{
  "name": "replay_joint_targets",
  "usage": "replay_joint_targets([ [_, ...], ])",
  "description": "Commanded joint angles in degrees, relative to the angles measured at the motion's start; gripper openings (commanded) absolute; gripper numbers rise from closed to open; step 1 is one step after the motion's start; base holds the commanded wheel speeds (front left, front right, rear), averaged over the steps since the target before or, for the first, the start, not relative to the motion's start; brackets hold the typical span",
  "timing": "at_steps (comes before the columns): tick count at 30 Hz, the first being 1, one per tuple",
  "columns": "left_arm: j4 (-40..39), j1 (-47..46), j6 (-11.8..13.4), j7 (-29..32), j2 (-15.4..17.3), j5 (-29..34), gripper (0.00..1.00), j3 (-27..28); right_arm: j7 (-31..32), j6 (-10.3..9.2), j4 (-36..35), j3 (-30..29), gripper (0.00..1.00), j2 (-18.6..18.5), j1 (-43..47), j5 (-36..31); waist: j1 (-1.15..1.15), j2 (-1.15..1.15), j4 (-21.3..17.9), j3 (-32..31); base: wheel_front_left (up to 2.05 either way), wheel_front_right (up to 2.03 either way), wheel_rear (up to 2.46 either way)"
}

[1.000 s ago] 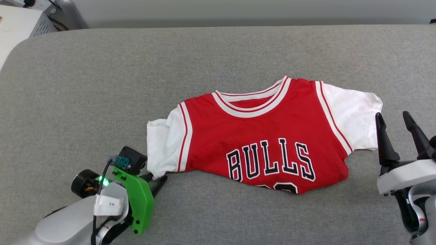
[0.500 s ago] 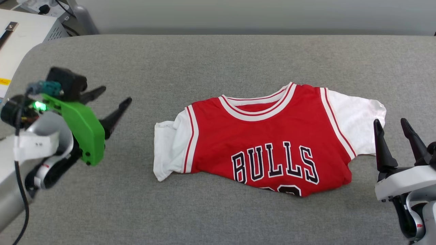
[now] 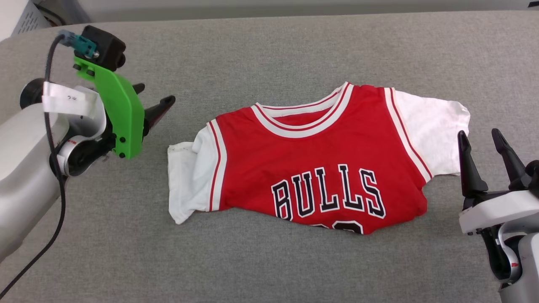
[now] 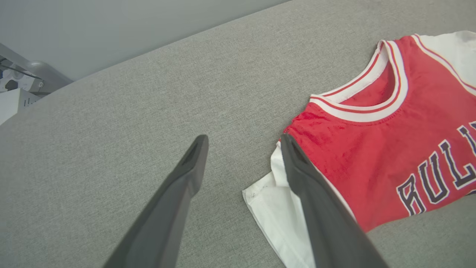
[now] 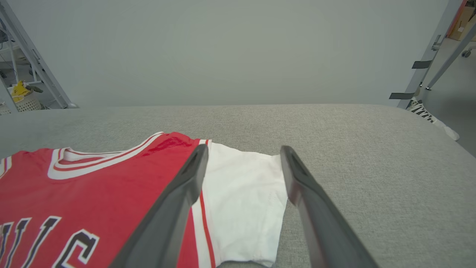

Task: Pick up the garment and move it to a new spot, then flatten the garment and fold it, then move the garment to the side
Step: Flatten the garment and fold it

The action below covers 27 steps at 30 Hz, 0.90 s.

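Grey fabric table [image 3: 269, 261] carries the garment [image 3: 320, 168], chest up, between both grippers. Left gripper [image 3: 155, 94] hangs spread wide and empty beside the bunched sleeve [image 3: 185, 181]; right gripper [image 3: 479, 133] likewise, near the opposite sleeve. Flattening appears in hand; next, pinch the bunched sleeve and draw it flat.

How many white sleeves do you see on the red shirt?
2. One sleeve lies rumpled at the left end of the shirt; the other sleeve lies flat at its right end.
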Motion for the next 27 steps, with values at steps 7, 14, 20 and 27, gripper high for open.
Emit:
replay_joint_targets([
  [7, 10.47, -0.9, -3.14, 8.4, -3.71, -1.06, 1.0, -4.69, -0.63, -0.05, -0.2, 0.45, 1.0, -0.12, -2.47, -0.2, 0.0, 0.0, -2.55, 2.97, 0.0, 0.0, 0.0],
  [14, 16.45, 1.61, -5.22, 11.82, -6.57, -0.54, 1.0, -8.1, -0.88, -0.05, -0.04, 0.49, 1.0, -0.29, -3.7, -0.27, 0.0, 0.0, -3.38, 4.72, 0.0, 0.0, 0.0],
  [20, 18.3, 3.24, -6.15, 13.61, -8.55, 1.18, 0.16, -9.71, -0.98, -0.05, 0.28, 0.36, 1.0, -0.44, -4.11, -0.56, 0.0, 0.0, -3.17, 4.93, 0.0, 0.0, 0.0],
  [27, 17.57, 1.71, -6.4, 3.88, -8.27, 1.84, 0.0, -7.37, -0.95, -0.05, 0.43, -0.26, 1.0, -0.44, -3.7, -1.17, 0.0, 0.0, -2.02, 3.87, 0.0, 0.0, 0.0],
])
